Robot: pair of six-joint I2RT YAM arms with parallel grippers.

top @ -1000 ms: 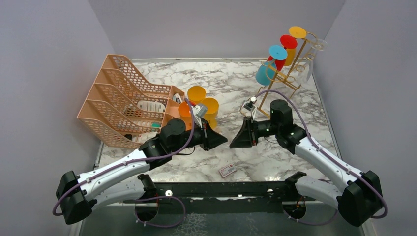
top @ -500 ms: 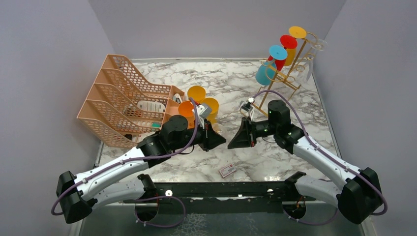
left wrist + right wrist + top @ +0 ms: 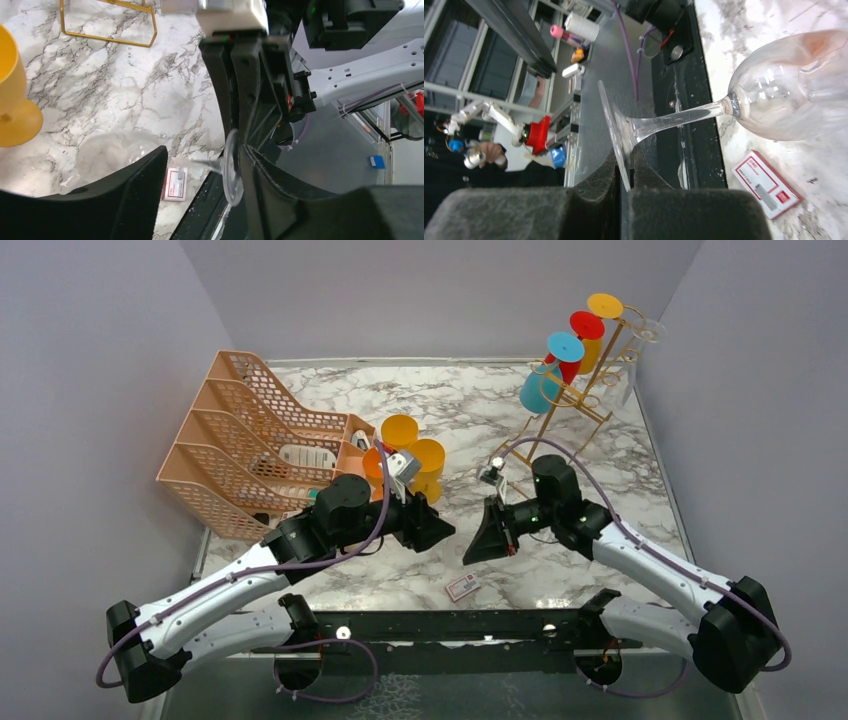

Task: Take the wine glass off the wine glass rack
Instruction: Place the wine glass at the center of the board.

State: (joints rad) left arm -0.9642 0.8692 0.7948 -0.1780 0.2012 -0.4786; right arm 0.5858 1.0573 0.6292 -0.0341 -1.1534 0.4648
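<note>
1. The right claw (image 3: 624,186) was clamped on the foot of the clear wine glass (image 3: 774,85). The glass lay level over the middle of the near edge, well apart from the wine glass rack (image 3: 575,400) in the far right corner.
2. The left claw (image 3: 200,160) gaped wide to one side of the glass, gripping nothing (a handover, I judged).
3. It ought to close squarely on the stem before the right claw let go, since the thin foot looked a slippery hold.
4. A small card (image 3: 462,587) lay beneath. The yellow goblets (image 3: 400,430) and peach organizer (image 3: 250,445) toward the left edge blocked nothing.
</note>
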